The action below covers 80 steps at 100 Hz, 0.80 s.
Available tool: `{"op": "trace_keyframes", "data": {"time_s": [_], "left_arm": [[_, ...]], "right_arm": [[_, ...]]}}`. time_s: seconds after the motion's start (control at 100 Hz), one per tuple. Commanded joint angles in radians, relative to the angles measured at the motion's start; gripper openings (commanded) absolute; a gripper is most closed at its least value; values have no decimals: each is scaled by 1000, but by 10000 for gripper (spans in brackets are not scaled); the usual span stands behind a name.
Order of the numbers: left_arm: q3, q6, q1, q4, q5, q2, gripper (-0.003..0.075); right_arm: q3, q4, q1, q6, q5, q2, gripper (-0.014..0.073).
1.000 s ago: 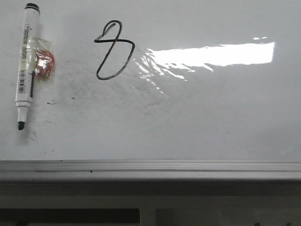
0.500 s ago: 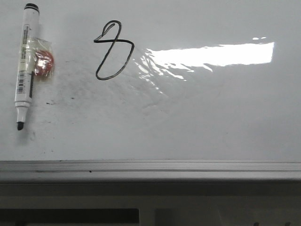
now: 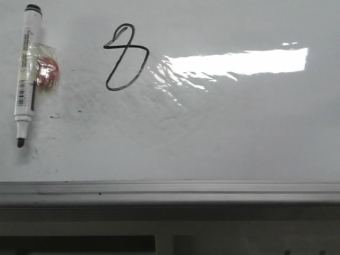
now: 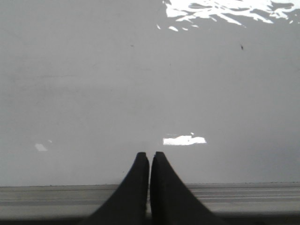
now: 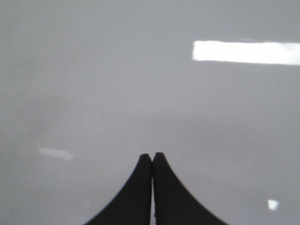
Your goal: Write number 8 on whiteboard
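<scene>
I see the thin black slanted number 8 (image 3: 125, 57) drawn upper-left on the glossy white whiteboard (image 3: 223, 133), right of an uncapped white marker (image 3: 25, 74). Left gripper (image 4: 149, 161) and right gripper (image 5: 152, 161) both closed, holding nothing.

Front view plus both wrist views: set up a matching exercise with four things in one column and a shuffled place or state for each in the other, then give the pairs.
Things:
1. marker
2. number 8
3. left gripper
4. whiteboard

States or places:
A. fingers shut together, holding nothing
B. lying uncapped at the board's left side, tip toward the rail
C. drawn in black, right of the marker
D. glossy white, bright glare patch on its right part

Pairs: 1-B, 2-C, 3-A, 4-D
</scene>
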Motion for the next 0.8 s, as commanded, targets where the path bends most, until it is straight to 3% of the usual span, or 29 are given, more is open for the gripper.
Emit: {"op": "trace_keyframes", "data": {"time_s": [0.0, 0.33, 0.49, 0.58, 0.64, 0.79], "left_arm": [[40, -1, 3, 2, -47, -28, -20], [40, -1, 3, 2, -47, -28, -20], [40, -1, 3, 2, -47, -28, -20], [40, -1, 3, 2, -47, -28, -20], [40, -1, 3, 2, -47, -28, -20], [40, -1, 3, 2, -47, -28, -20]], "right_arm": [[-20, -48, -78, -6, -98, 18, -71], [109, -70, -294, 32, -107, -106, -71], [198, -84, -319, 54, -106, -158, -71], [263, -115, -324, 144, -104, -204, -71], [257, -163, -326, 180, 4, -241, -71], [259, -165, -326, 175, 38, -238, -71]]}}
